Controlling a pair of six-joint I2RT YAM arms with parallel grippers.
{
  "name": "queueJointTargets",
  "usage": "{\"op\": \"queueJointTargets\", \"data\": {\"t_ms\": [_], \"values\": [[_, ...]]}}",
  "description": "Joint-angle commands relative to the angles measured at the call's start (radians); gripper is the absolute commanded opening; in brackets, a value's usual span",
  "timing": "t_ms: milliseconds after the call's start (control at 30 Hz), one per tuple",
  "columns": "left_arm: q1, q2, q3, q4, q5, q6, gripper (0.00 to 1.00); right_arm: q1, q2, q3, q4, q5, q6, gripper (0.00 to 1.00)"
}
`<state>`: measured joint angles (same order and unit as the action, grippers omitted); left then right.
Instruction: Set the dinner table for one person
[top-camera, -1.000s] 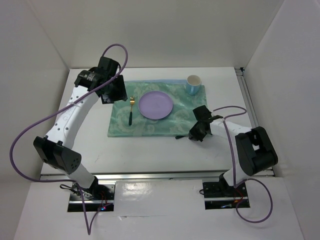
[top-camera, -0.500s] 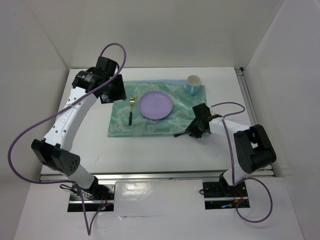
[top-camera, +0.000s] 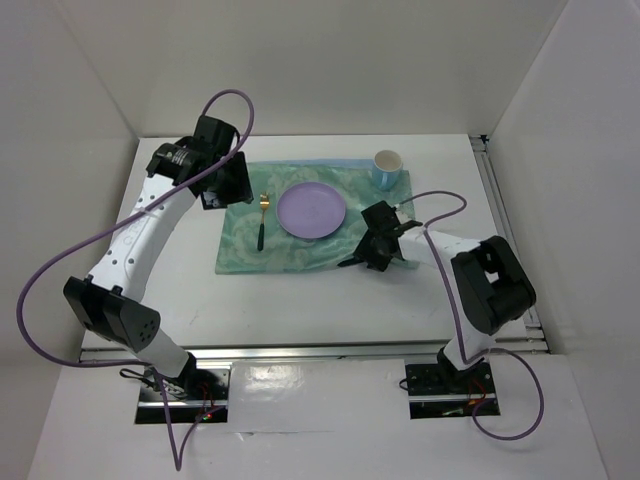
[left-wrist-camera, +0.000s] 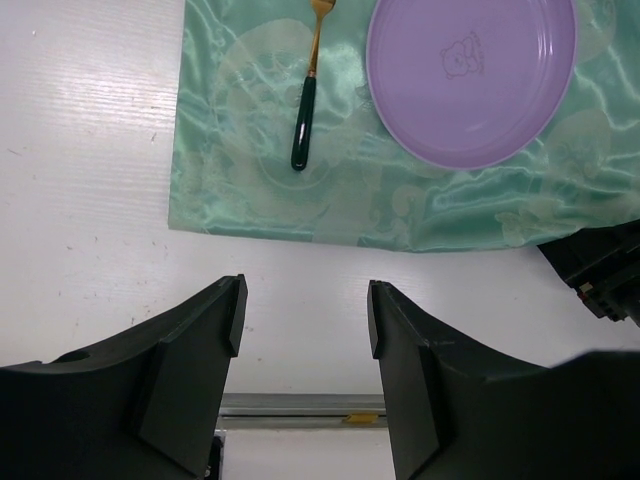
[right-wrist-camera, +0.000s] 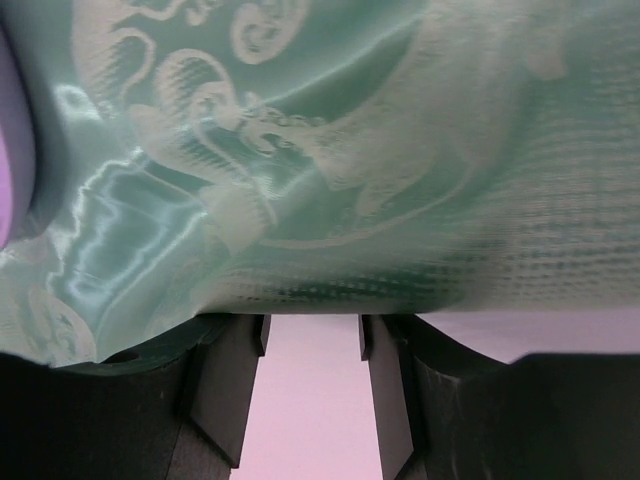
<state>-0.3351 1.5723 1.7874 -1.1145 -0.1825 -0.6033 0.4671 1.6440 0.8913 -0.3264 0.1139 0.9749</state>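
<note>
White surface (top-camera: 300, 305) beneath both hands carries green satin cloth (top-camera: 300, 255) at its centre; left hand (left-wrist-camera: 305, 292) spread above cloth's far left corner, right hand (right-wrist-camera: 312, 330) parted, nothing between, low over cloth's near right corner.

dinner table (top-camera: 300, 300) – white | on it – green satin cloth (top-camera: 238, 255)
</note>
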Motion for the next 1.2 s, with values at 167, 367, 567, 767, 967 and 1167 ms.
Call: {"op": "queueJointTargets", "data": {"t_ms": [167, 367, 567, 767, 967, 1167], "values": [[0.004, -0.032, -0.014, 0.024, -0.020, 0.013, 0.68, 0.079, 0.129, 0.146, -0.160, 0.150, 0.015, 0.52], [0.004, -0.032, -0.014, 0.024, -0.020, 0.013, 0.68, 0.114, 0.071, 0.115, -0.180, 0.222, 0.065, 0.52], [0.004, -0.032, -0.014, 0.024, -0.020, 0.022, 0.68, 0.042, 0.034, 0.087, -0.108, 0.119, 0.045, 0.67], [0.004, -0.032, -0.014, 0.024, -0.020, 0.022, 0.68, 0.042, 0.166, 0.204, -0.183, 0.128, 0.034, 0.67], [0.004, -0.023, -0.014, 0.024, -0.020, 0.031, 0.68, 0.065, 0.172, 0.196, -0.283, 0.196, 0.044, 0.49], [0.004, -0.023, -0.014, 0.024, -0.020, 0.031, 0.68, 0.085, 0.027, 0.054, -0.359, 0.221, 0.067, 0.39]]}}
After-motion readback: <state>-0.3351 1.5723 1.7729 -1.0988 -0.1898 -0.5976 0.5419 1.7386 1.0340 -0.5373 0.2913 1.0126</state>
